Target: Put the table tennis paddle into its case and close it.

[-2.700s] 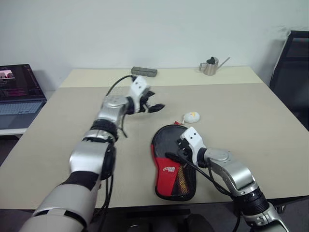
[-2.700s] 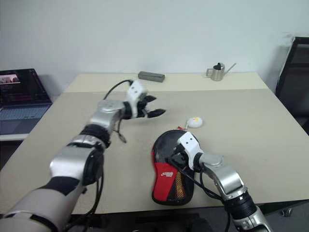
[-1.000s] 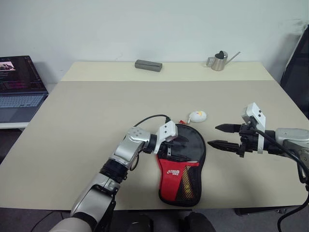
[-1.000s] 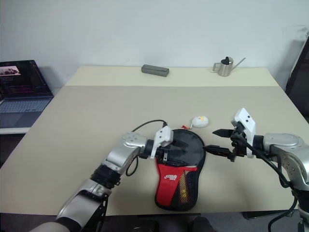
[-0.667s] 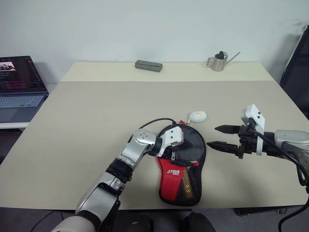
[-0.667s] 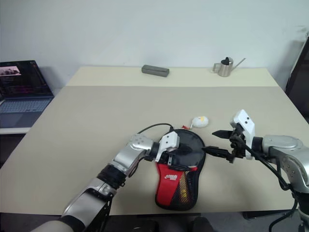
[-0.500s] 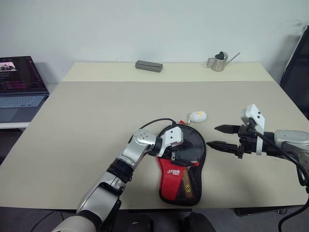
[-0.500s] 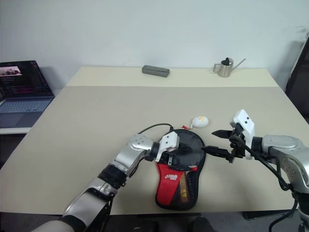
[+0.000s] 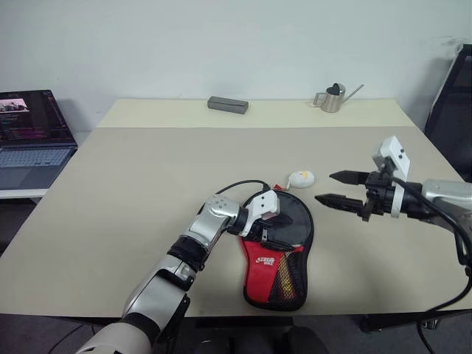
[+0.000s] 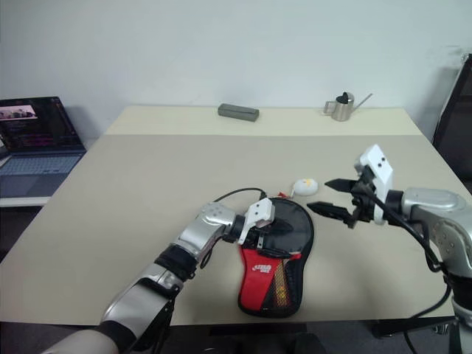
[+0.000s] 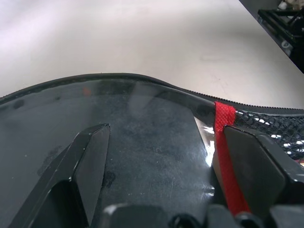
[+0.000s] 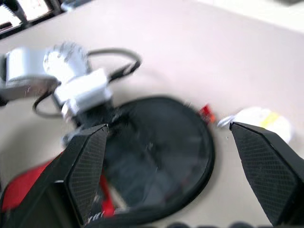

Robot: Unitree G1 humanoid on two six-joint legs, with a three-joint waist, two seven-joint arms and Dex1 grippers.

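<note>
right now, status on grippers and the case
Left gripper open, over the case. Right gripper open, in the air beside it. Case flat on table; nothing in the way.

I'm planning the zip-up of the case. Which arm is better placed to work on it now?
Probably the left. The left gripper is open, right over the round black end of the case, while the right gripper, also open, hangs in the air off to the case's right.
</note>
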